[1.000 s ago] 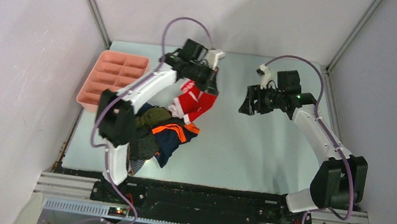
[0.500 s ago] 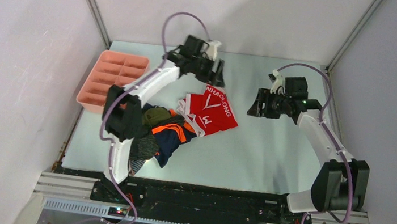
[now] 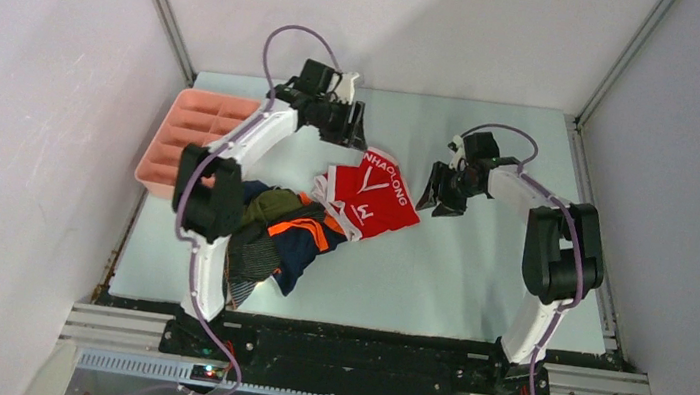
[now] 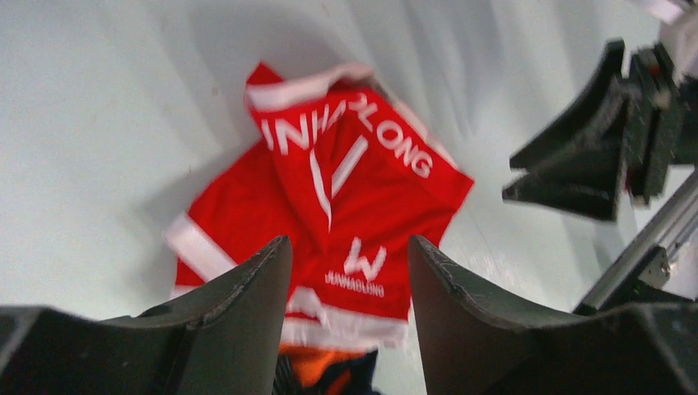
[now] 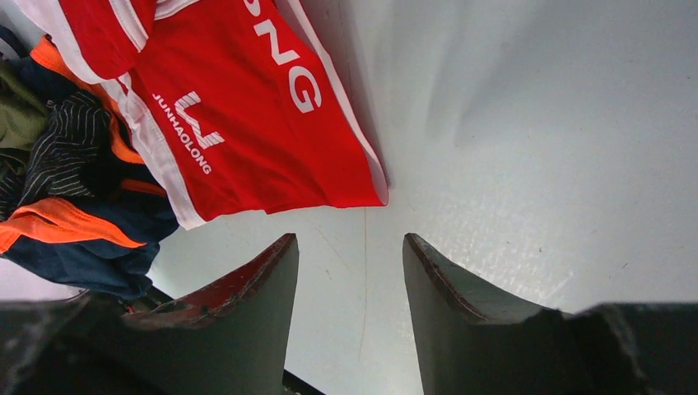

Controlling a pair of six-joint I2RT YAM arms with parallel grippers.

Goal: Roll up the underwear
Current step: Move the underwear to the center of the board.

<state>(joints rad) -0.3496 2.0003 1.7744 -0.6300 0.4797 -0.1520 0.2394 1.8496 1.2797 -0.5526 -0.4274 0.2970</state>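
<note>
Red briefs (image 3: 369,193) sit between the 2 claws, both spread apart and empty. Left claw (image 3: 354,130) hangs at their far corner, right claw (image 3: 435,194) just beside their right edge.

red briefs (image 5: 247,123) clipped by frame edge, pile (image 3: 259,252) — partly under arm (image 3: 200,194)

Your left arm (image 3: 255,137) stretches far forward from its base, the forearm slanting off to the right. At its end your left hand (image 3: 352,129) points downward, both fingers spread wide and empty. Your right arm (image 3: 550,244) is folded tight at the elbow, with the forearm aimed left. Your right hand (image 3: 439,192) tilts down too, its fingers parted and gripping nothing. The two hands angle toward each other, well apart.
</note>
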